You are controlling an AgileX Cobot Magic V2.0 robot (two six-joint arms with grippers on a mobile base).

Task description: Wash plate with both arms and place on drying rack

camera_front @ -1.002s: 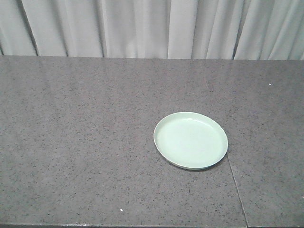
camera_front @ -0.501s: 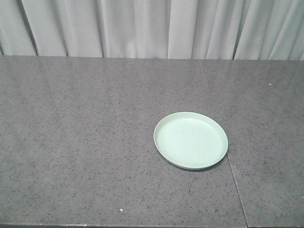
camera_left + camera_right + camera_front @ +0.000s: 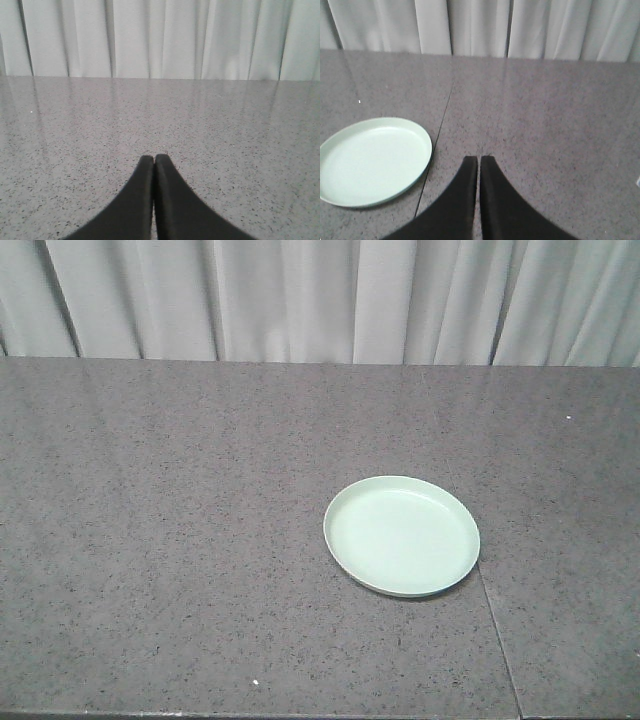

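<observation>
A pale mint-green plate (image 3: 402,536) lies flat on the grey speckled counter (image 3: 180,540), right of centre in the front view. The right wrist view shows the same plate (image 3: 370,160) at lower left, with my right gripper (image 3: 479,159) to its right, shut and empty, above bare counter. My left gripper (image 3: 153,158) is also shut with nothing between its fingers, over bare counter (image 3: 240,140); no plate shows in that view. Neither arm shows in the front view. The drying rack is out of view.
A thin seam (image 3: 497,630) in the counter runs from the plate's right edge toward the front edge. Pale grey curtains (image 3: 320,300) hang behind the counter's far edge.
</observation>
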